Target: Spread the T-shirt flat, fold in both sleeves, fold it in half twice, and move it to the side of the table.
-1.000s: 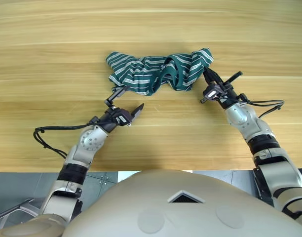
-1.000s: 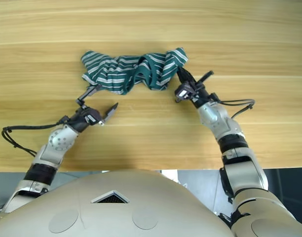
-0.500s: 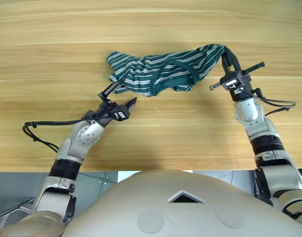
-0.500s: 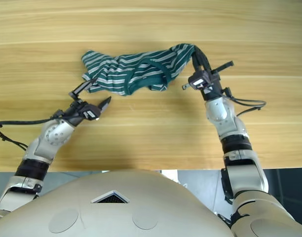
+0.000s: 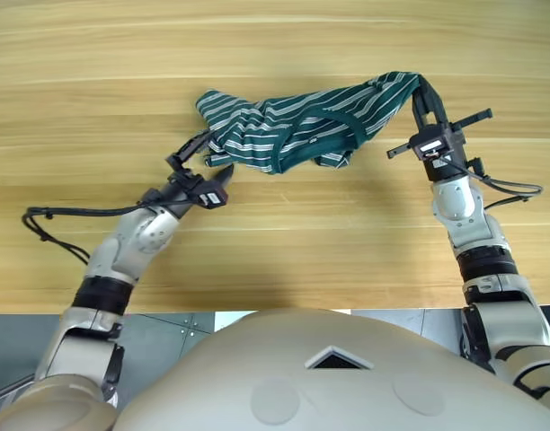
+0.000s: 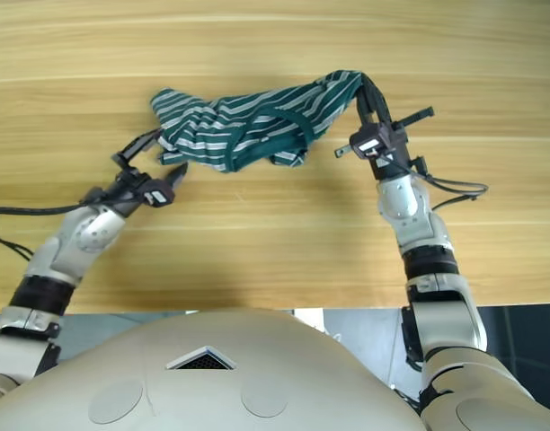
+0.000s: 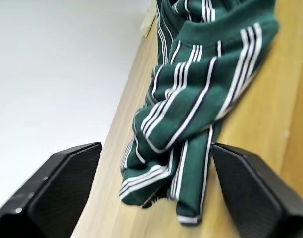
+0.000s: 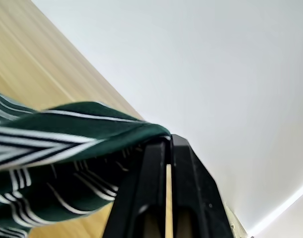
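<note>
The T-shirt (image 5: 293,126) is bunched up, and its folds cover the sleeves and hem so that they cannot be told apart. One end of the cloth is hidden between the pressed-together fingers of the right gripper (image 5: 421,90). The table (image 5: 95,54) runs past the top and both sides of the eye views. In the left wrist view the shirt is blurred and cut off at the picture's edge. Whether the spread fingers of the left gripper (image 5: 218,153) touch the cloth cannot be told.

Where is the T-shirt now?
In the head views the T-shirt lies bunched mid-table, its right end held up by the right gripper, jaws shut; the left gripper, jaws open, flanks its left corner.
</note>
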`<action>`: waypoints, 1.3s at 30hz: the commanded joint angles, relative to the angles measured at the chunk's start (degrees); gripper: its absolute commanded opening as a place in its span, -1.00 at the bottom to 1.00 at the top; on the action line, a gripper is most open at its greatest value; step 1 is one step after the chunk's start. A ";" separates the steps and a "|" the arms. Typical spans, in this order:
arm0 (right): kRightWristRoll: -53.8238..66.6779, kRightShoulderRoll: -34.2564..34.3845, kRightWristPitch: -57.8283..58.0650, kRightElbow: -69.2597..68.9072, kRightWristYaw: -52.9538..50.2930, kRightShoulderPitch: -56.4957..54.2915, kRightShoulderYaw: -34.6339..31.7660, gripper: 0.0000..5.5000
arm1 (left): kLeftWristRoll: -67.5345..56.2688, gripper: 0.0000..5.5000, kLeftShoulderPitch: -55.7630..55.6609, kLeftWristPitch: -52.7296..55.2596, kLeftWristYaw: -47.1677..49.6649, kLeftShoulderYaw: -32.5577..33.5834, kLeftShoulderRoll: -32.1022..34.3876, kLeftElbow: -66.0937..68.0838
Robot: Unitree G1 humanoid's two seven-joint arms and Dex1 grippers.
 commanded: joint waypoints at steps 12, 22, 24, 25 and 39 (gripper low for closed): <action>-1.86 1.43 -0.31 3.91 -0.95 -1.90 -0.02 -0.99 | 2.49 0.49 -7.65 0.46 2.04 -5.53 -2.29 7.54; -3.19 1.95 -0.66 7.84 -2.05 -2.62 0.55 -0.99 | 3.48 0.49 -10.60 1.34 10.73 -4.45 -2.80 12.30; -3.46 2.02 -0.68 8.81 -2.10 -3.04 0.75 -0.99 | 4.09 0.49 -10.60 0.66 13.83 -4.21 -2.85 12.50; -3.57 2.08 -0.71 9.34 -2.14 -3.35 0.86 -0.99 | 4.94 0.49 -10.60 -0.13 15.93 -4.56 -3.00 12.75; -4.08 2.62 -1.41 13.45 -2.71 -5.30 1.73 -0.99 | 5.89 0.49 -16.59 -5.70 22.53 -9.23 -7.07 26.61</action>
